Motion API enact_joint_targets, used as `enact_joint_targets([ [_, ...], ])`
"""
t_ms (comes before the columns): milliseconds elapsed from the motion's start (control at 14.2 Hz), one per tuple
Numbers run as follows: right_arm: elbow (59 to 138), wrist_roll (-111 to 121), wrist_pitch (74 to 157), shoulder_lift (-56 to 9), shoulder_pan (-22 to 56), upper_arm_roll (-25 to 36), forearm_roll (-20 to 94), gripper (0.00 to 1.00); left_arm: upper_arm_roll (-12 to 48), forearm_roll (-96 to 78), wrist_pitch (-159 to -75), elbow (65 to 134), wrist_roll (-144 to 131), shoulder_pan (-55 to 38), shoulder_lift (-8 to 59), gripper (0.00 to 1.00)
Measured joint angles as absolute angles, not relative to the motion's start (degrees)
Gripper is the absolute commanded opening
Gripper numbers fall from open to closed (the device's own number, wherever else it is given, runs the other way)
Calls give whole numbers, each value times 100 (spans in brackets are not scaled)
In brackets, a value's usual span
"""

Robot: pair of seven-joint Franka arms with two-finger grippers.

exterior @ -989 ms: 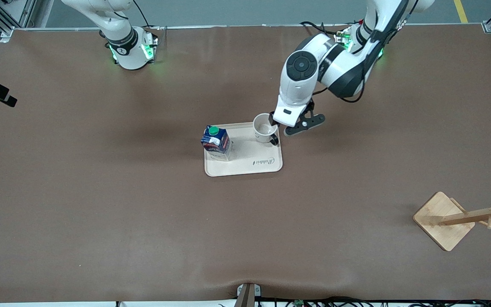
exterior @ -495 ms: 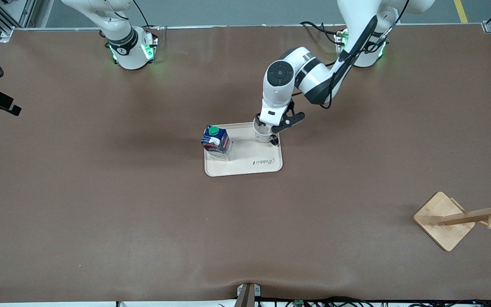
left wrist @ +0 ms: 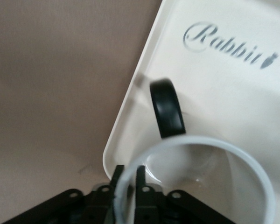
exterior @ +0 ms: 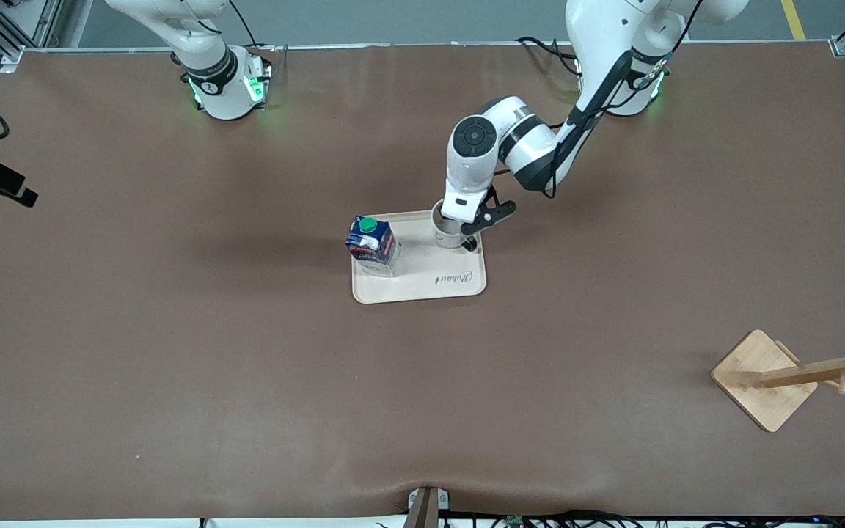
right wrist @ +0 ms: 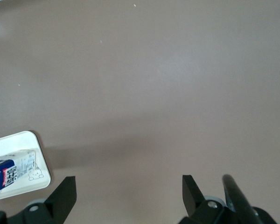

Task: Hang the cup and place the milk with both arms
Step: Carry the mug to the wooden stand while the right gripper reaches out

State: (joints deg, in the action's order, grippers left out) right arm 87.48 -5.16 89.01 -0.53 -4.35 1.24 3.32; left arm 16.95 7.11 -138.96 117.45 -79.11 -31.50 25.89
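The white cup point(exterior: 449, 236) stands on the beige tray point(exterior: 430, 284), at the corner toward the left arm's base, its black handle point(exterior: 472, 246) pointing toward the front camera. My left gripper point(exterior: 456, 222) is down on the cup. In the left wrist view the gripper point(left wrist: 128, 175) has one finger inside and one outside the cup's rim point(left wrist: 252, 168), closing on it, with the handle point(left wrist: 168, 109) close by. The dark blue milk point(exterior: 372, 246) with its green cap stands on the tray's end toward the right arm. My right gripper point(right wrist: 128, 186) is open and empty above bare table, with the milk point(right wrist: 9, 172) at the view's edge.
A wooden cup rack point(exterior: 796, 374) with pegs stands near the front camera at the left arm's end of the table. The tray point(left wrist: 224, 79) bears the word "Rabbit". The rest of the table is brown mat.
My left arm has come down onto the cup, and its fingers now straddle the rim. The cup and the milk have stayed in place.
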Motion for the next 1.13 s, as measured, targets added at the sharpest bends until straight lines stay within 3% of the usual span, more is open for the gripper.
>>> enact_joint_targets([
  [212, 8750, -516, 9043, -146, -329, 124, 332, 100, 1672, 1050, -13646, 11513, -7597, -2831, 2276, 0],
  [495, 8764, -515, 9133, -527, -315, 126, 332, 100, 1655, 1106, -12051, 10651, -6087, -1952, 1457, 0],
  [707, 8761, -508, 9174, -798, -228, 124, 333, 100, 1641, 1112, -11181, 9935, -4915, -1307, 1269, 0],
  [1130, 8815, -518, 9055, -939, 52, 119, 787, 100, 1621, 1120, -10959, 9590, -2655, 231, 1259, 0],
])
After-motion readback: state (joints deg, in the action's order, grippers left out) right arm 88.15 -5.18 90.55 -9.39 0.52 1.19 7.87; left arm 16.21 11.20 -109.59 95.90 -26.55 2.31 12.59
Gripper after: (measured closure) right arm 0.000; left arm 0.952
